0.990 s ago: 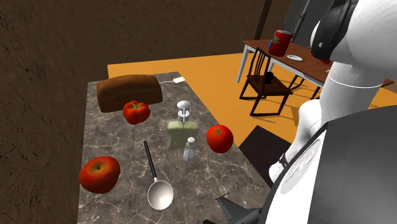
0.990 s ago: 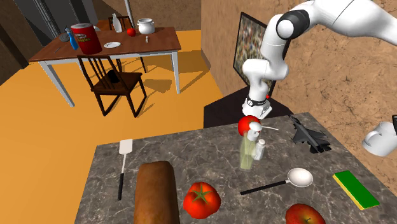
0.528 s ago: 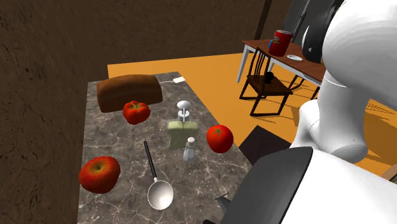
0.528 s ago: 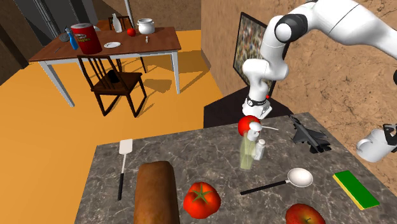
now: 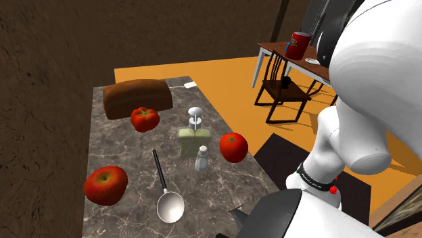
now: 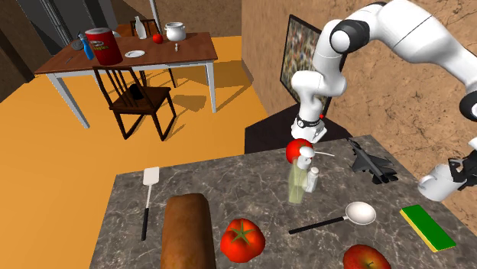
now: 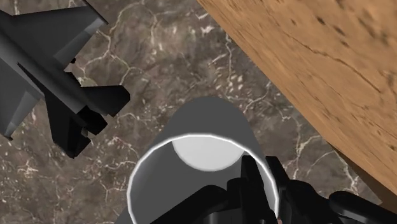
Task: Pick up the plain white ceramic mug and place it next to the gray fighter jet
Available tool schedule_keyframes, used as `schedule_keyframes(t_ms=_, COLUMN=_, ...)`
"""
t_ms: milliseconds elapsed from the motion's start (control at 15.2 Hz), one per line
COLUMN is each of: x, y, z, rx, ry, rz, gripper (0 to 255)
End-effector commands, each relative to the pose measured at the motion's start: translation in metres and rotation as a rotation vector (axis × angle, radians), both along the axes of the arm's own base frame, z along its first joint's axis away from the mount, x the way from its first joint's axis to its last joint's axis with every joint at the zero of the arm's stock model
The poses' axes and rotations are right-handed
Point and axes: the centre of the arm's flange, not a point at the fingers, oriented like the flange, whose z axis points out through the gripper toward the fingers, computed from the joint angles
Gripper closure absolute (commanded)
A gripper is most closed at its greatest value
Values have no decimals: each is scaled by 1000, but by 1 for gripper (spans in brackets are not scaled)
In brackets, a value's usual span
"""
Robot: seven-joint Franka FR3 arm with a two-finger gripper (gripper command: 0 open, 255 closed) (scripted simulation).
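The gripper (image 6: 462, 173) is at the right edge of the second exterior view, clenched on the white mug (image 6: 437, 184), which hangs in the air above the right end of the dark marbled counter (image 6: 252, 191). In that view the mug is just left of the gripper. It is lower right of the gray fighter jet (image 6: 371, 162) and apart from it, and above the green and yellow sponge (image 6: 427, 227) that lies flat near the counter's lower right corner. In the wrist view the mug (image 7: 203, 121) turns its open mouth toward the camera, with its pale bottom showing inside the white rim. The gripper (image 7: 262, 184) grasps the mug's wall, one black finger (image 7: 252, 181) crossing the rim on the side away from the jet. The jet (image 7: 48, 76) rests on the counter near the mug without touching it, and a brown grained surface (image 7: 331, 70) runs along the mug's other side. At the upper left of the second exterior view a red canister (image 6: 101, 45) stands on a wooden table (image 6: 191, 52); its label is too small to read.
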Motion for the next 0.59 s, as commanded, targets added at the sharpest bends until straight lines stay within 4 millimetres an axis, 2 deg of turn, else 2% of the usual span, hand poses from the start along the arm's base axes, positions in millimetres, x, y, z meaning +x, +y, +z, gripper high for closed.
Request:
schedule_keyframes(t_ms=0, x=-30, y=1, z=-29, rx=-19, ry=-55, rz=99, gripper=255)
schedule_keyframes(t_ms=330, x=-30, y=1, z=-55, rx=-19, ry=-55, rz=99, gripper=255)
schedule_keyframes(t_ms=528, x=-30, y=1, z=-57, rx=-19, ry=-55, rz=99, gripper=255)
